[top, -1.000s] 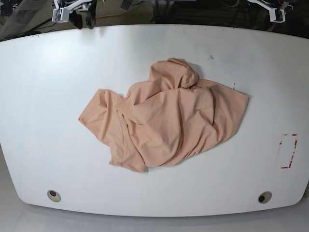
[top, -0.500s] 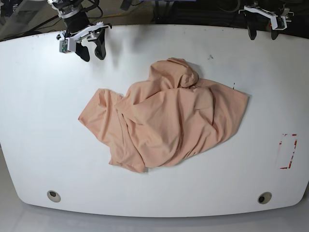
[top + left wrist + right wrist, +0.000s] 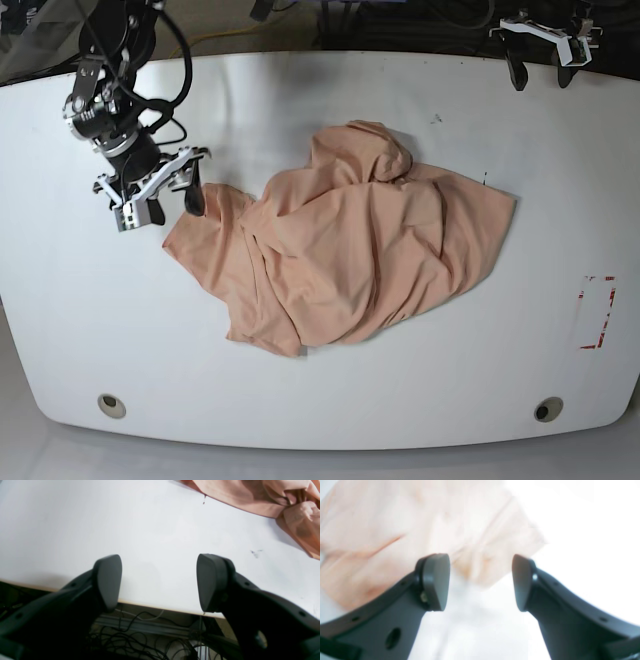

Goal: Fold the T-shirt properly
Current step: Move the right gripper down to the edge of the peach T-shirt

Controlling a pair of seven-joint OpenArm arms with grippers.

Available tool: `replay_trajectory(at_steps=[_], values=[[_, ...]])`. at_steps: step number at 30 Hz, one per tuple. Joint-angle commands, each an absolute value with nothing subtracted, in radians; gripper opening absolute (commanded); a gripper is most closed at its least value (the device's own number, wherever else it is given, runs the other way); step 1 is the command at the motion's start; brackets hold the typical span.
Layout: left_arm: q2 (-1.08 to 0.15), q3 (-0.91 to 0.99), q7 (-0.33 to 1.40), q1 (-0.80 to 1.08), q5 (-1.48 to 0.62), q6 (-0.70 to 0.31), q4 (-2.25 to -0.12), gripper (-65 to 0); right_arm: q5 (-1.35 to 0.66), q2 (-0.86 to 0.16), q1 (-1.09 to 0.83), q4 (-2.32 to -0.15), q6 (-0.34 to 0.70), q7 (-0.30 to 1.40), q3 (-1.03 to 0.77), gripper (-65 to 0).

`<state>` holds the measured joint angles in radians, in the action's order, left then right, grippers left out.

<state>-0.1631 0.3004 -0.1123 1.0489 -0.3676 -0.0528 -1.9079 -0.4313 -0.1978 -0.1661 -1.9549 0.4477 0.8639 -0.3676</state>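
Note:
The peach T-shirt (image 3: 350, 235) lies crumpled in a heap in the middle of the white table (image 3: 320, 400). No smiley print shows. My right gripper (image 3: 172, 204) is open and empty, well above the table just left of the shirt's left edge; the blurred right wrist view shows that edge (image 3: 420, 530) just beyond the open fingers. My left gripper (image 3: 540, 68) is open and empty at the table's far right edge, well away from the shirt. In the left wrist view a part of the shirt (image 3: 262, 497) shows at the top right, far from the fingers (image 3: 107, 580).
Two round holes (image 3: 112, 405) (image 3: 547, 408) sit near the table's front edge. A red-marked rectangle (image 3: 597, 312) is at the right side. Cables hang behind the table's far edge (image 3: 150, 620).
My right arm has swung down from the far left corner to the shirt's left edge. My left gripper has barely moved at the far right edge. The shirt has not moved.

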Motion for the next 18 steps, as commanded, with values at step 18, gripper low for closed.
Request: replay_trajectory(at_steps=[18], values=[[-0.170,0.308,-0.136,1.069,-0.367,-0.053,-1.920,-21.7,-0.443,-0.286,0.441,-1.102,0.456,0.805,-0.127,-27.1]])
